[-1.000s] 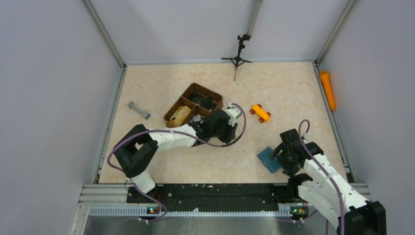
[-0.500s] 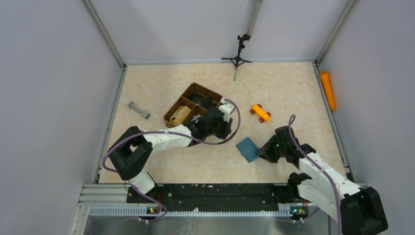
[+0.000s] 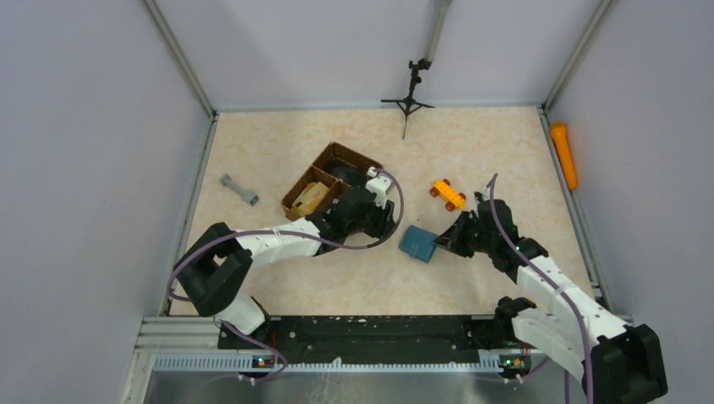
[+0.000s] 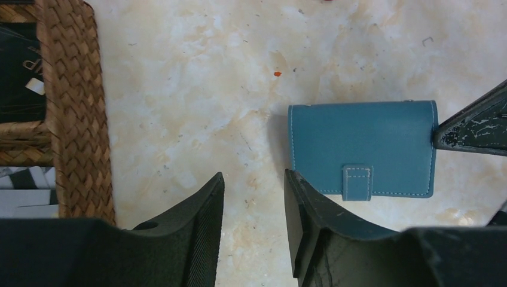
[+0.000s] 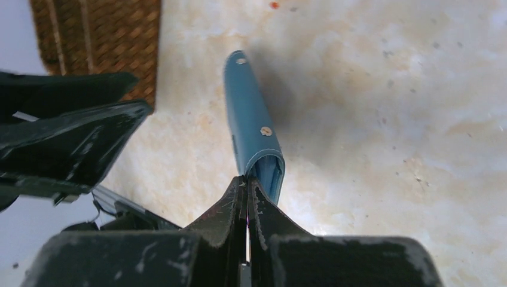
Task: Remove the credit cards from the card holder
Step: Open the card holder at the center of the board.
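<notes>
**A:** Where does the card holder [image 4: 362, 146] lie, and what has hold of it?

**B:** It is mid-table, to the right of the brown woven basket [image 3: 333, 179] and apart from it. The right gripper [image 5: 247, 192] meets its side edge. The fingers are pressed almost together and pinch a thin margin of cover, as far as the right wrist view shows. The left gripper [image 4: 252, 206] hangs above the table [image 4: 197, 72] between basket and holder, jaws spread, carrying nothing.

**A:** How is it likely to handle?

**B:** It looks light and flat, with soft stitched covers that should flex rather than resist. A pinch on one edge probably lets it droop or swivel. The smooth teal face may also slide on the marble-patterned top. It is closed: the strap tab [image 4: 357, 181] lies over its lower edge in the left wrist view, and two small studs [image 5: 266, 131] show on the cover seen edge-on.

**A:** Where should it be taken hold of?

**B:** One gripper would best anchor the back cover near the fold. The other would take the tab's free end, peel it up and swing the front cover open. No cards are visible, so which way the pockets face cannot be told. The risk is that a tug on the tab drags the whole holder unless the anchoring pinch bites deeper.
</notes>
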You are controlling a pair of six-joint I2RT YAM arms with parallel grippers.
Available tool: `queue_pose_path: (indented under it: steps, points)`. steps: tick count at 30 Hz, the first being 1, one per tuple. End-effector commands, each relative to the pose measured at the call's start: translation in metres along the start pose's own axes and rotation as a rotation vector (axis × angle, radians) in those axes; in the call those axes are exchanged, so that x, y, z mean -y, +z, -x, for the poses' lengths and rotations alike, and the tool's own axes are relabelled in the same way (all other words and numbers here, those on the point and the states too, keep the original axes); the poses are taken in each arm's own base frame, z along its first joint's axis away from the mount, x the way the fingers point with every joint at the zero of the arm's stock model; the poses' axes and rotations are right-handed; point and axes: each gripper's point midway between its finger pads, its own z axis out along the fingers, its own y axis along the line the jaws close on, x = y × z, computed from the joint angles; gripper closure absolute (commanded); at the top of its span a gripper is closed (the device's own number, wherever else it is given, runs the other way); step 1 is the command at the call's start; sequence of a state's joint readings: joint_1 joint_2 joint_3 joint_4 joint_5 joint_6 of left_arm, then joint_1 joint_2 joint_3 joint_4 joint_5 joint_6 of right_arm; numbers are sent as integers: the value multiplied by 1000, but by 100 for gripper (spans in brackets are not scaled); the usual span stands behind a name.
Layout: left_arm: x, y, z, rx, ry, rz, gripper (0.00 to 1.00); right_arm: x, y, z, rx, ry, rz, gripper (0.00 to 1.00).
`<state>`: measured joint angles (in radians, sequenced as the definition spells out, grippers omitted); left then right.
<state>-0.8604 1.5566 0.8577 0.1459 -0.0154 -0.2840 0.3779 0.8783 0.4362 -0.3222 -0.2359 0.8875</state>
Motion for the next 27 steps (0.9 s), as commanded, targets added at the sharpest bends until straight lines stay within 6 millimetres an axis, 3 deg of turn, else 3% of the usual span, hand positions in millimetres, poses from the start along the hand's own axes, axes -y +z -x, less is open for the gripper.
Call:
queue_pose_path:
  steps: [1,8,11,17,22,23,27]
  points:
    - [17,-7,24,78,-63,-107,54,-54,-22,19,37,-216,187,100]
    - [35,4,11,-5,-95,-231,54,-77,-40,33,58,-382,138,100]
    - [41,14,1,-70,-98,-261,56,-85,-34,28,33,-377,148,100]
    - [26,22,-5,-101,-124,-193,56,-87,-14,19,-23,-355,150,97]
    - [29,23,-7,-120,-121,-211,55,-33,-25,40,58,-369,-164,33]
    - [32,24,-10,-137,-127,-228,56,-20,-25,41,70,-369,-223,27]
    - [46,28,-17,-192,-151,-306,63,22,-24,44,109,-322,-401,25]
